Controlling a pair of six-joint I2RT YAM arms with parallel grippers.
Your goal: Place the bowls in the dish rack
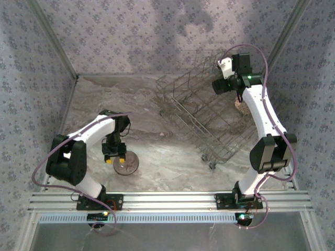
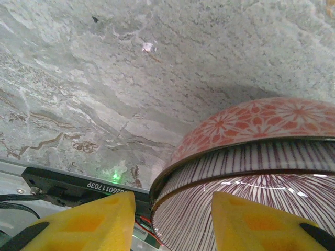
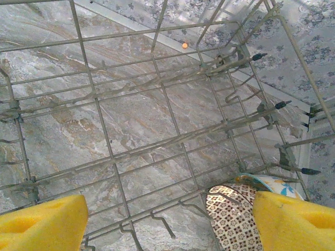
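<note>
Top external: left jaws sit over the near-left rim of the stacked bowls (image 1: 127, 164) on the worktop (image 1: 157, 151), well apart from the dish rack (image 1: 204, 115).
Left wrist: jaws parted, straddling the striped bowl (image 2: 251, 172) rim, not clamped.
Right wrist: right jaws released, empty, above rack wires.

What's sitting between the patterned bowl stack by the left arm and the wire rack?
Nothing. The top external view shows bare grey marbled tabletop between the stacked patterned bowls and the large grey wire dish rack.

Marble-look table (image 1: 167, 157) w/ dish rack (image 1: 199, 115) rt side, bowl stack (image 1: 127, 164) front-left.
</note>
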